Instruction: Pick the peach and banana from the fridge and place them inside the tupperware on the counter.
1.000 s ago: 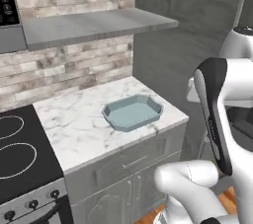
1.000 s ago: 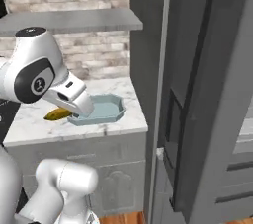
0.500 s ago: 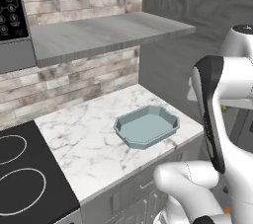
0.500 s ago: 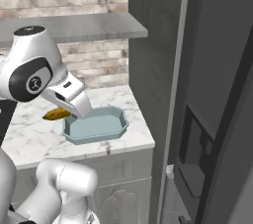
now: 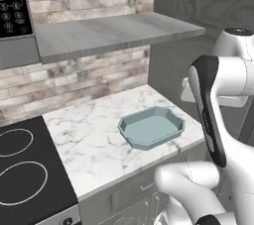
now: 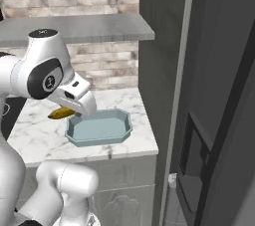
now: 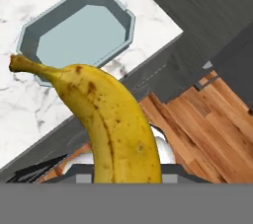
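Banana (image 7: 116,124): yellow, brown-speckled, clamped in closed hand (image 6: 74,113), carried above counter (image 5: 94,140) edge, near tupperware (image 5: 151,127). Tupperware: blue-grey, octagonal, resting on marble counter beside fridge (image 6: 219,120).

Black stovetop (image 5: 25,169) at lower left of left base view, two pale ring marks on it. Brick backsplash (image 5: 84,78) behind stovetop, running right along wall. Grey shelf (image 5: 114,30) above backsplash, projecting forward. Black keypad panel (image 5: 12,3) above stovetop, left of shelf, possibly microwave; view cuts it off. Knob (image 5: 66,221) on front edge below stovetop. Wooden plank floor (image 7: 197,129) well below shelf level, orange-brown.
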Robot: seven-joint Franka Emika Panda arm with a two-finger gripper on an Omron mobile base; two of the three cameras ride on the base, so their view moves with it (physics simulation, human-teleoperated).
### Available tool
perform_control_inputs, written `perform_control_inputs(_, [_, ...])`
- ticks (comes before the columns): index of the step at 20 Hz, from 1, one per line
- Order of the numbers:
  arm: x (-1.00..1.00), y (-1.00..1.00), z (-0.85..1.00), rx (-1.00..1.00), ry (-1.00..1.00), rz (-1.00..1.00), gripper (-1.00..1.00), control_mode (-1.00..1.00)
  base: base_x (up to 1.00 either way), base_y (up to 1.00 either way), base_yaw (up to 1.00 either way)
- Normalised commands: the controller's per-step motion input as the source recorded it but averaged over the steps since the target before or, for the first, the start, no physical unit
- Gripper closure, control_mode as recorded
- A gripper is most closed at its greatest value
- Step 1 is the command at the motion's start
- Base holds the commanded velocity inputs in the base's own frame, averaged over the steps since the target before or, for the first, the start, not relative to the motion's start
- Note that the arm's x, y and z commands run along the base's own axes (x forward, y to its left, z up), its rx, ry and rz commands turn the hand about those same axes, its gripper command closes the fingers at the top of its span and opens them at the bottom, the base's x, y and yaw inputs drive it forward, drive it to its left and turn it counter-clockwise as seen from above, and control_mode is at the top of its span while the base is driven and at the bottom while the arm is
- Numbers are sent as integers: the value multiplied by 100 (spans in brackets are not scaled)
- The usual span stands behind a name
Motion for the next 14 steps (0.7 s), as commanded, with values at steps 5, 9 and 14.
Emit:
perform_control_inputs(5, [43,36,-57,0,0,-8,100,-100,0,0,0])
perform_control_inputs(9, [42,26,-58,0,0,-34,100,-100,0,0,0])
perform_control_inputs(14, [45,4,-55,0,0,-36,100,-100,0,0,0])
